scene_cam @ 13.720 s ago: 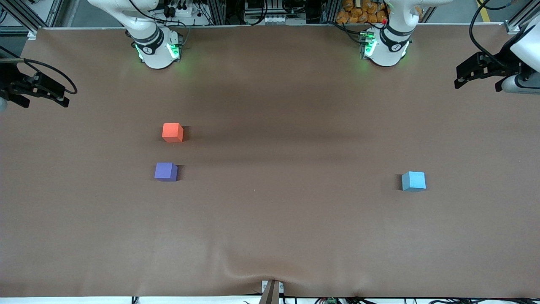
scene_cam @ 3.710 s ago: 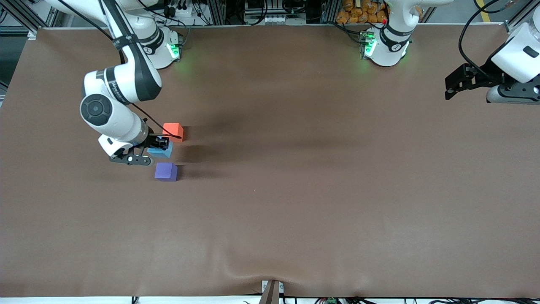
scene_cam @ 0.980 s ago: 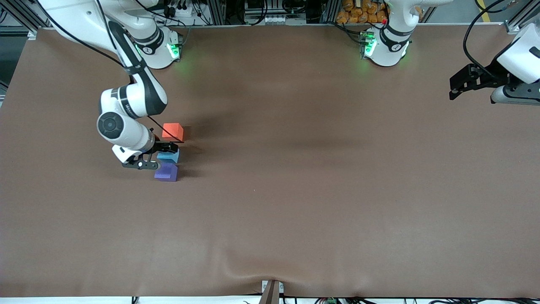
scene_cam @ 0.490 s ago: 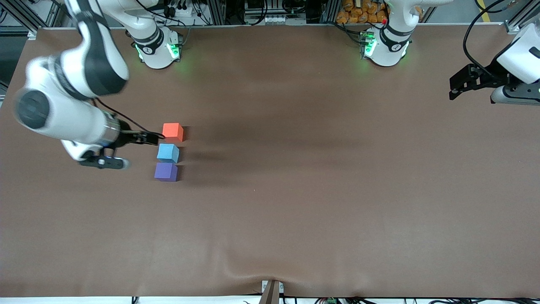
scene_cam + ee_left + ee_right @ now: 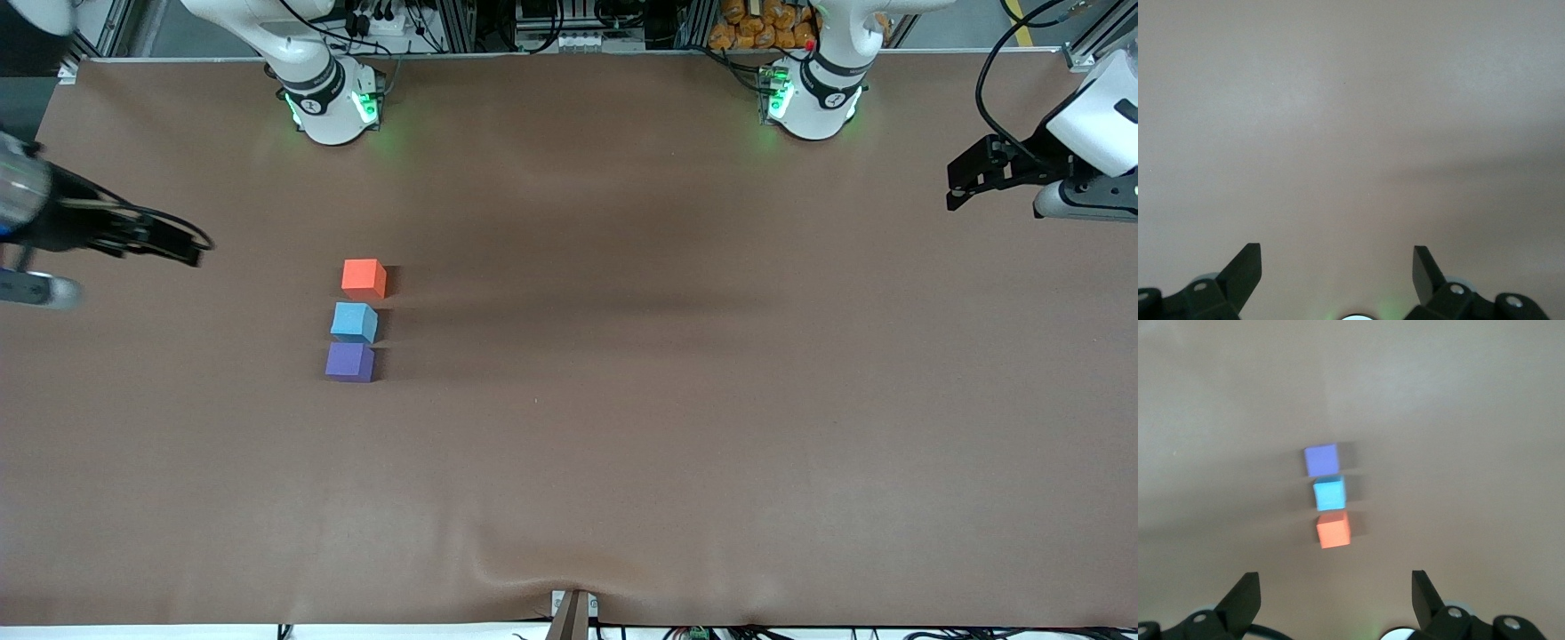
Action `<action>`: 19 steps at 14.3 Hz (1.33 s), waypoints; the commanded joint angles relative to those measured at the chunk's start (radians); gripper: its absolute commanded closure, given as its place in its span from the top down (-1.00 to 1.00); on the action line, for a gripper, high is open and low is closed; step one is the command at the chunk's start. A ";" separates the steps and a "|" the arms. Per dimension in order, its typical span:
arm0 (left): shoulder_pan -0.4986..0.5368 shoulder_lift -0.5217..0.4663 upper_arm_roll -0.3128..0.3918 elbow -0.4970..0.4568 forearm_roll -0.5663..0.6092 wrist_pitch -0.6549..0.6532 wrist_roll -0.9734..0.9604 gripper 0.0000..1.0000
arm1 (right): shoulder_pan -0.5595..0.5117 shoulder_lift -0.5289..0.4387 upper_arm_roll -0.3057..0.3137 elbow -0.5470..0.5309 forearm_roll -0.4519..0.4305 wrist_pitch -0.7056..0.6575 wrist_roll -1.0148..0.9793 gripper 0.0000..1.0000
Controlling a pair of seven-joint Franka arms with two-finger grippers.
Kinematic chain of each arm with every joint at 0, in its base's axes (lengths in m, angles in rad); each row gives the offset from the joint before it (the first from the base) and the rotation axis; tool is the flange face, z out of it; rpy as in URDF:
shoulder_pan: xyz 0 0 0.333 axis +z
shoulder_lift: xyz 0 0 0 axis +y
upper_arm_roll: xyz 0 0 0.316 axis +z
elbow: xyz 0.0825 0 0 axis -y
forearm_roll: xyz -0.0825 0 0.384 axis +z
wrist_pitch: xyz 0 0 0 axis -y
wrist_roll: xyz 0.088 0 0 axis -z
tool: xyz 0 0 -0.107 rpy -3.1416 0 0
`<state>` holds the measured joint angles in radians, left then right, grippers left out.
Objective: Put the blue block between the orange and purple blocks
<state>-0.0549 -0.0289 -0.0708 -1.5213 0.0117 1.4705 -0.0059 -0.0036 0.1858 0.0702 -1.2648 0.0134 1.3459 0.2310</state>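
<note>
The blue block (image 5: 355, 321) sits on the table between the orange block (image 5: 364, 278) and the purple block (image 5: 349, 362), the three in a short row. The orange block is farthest from the front camera, the purple one nearest. The right wrist view shows the same row: purple (image 5: 1321, 460), blue (image 5: 1329, 493), orange (image 5: 1333, 529). My right gripper (image 5: 187, 252) is open and empty, up in the air over the right arm's end of the table, away from the blocks. My left gripper (image 5: 958, 182) is open and empty over the left arm's end of the table, waiting.
The brown table cover (image 5: 622, 400) has a raised wrinkle (image 5: 569, 578) at its edge nearest the front camera. The left wrist view shows only bare table cover (image 5: 1351, 133).
My right gripper has let go of the blue block, leaving it between the orange and purple blocks, and has pulled up and away toward the right arm's end of the table. The left arm has moved only slightly.
</note>
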 commanded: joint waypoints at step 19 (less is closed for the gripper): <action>0.020 -0.008 -0.003 0.001 -0.013 -0.007 0.009 1.00 | 0.005 -0.235 0.019 -0.186 -0.043 0.104 -0.013 1.00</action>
<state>-0.0454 -0.0289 -0.0702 -1.5216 0.0117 1.4705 -0.0059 -0.0001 -0.0315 0.0880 -1.4339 -0.0164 1.4467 0.2277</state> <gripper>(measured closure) 0.000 0.000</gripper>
